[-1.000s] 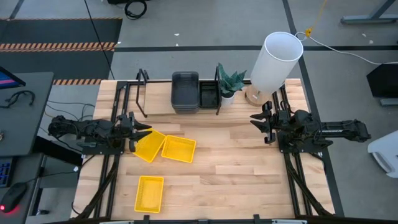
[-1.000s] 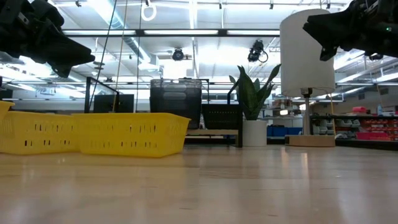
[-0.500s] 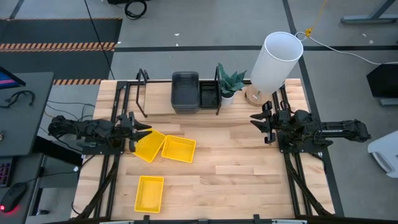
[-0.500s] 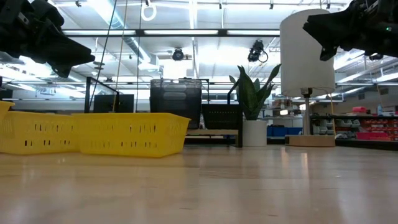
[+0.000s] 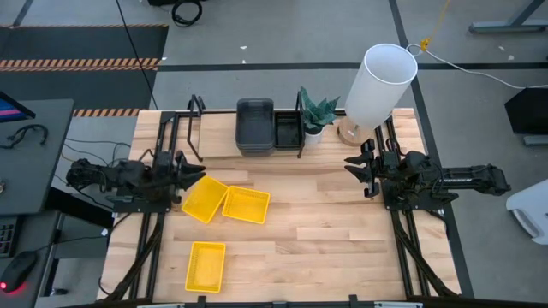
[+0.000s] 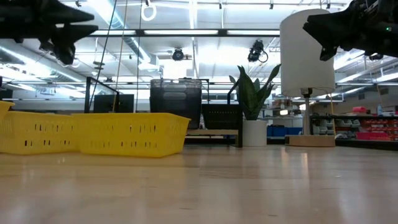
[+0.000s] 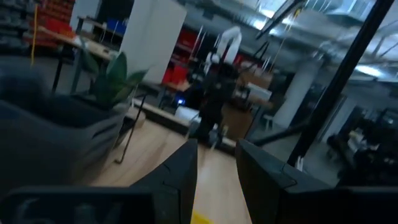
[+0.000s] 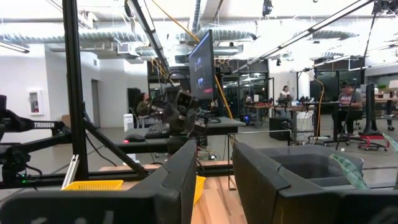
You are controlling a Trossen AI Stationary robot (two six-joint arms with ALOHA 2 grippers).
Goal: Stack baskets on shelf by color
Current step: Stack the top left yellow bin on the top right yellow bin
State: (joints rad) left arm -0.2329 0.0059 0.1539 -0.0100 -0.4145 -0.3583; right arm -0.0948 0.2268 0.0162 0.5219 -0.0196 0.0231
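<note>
Hovering above the table's left edge, the left gripper [image 5: 190, 170] holds nothing, fingers slightly apart, near two yellow baskets [image 5: 227, 202]; a third yellow basket [image 5: 205, 264] lies toward the front. Dark grey baskets [image 5: 254, 127] and black mesh baskets [image 5: 287, 130] sit on the shelf [image 5: 218, 146]. Right gripper [image 5: 352, 164] waits w/ narrow gap, empty.

Three yellow baskets [image 5: 246, 204] lie upright on the bench; dark grey baskets [image 5: 254, 125] and black mesh baskets [image 5: 287, 131] sit stacked on the shelf [image 5: 218, 144].
</note>
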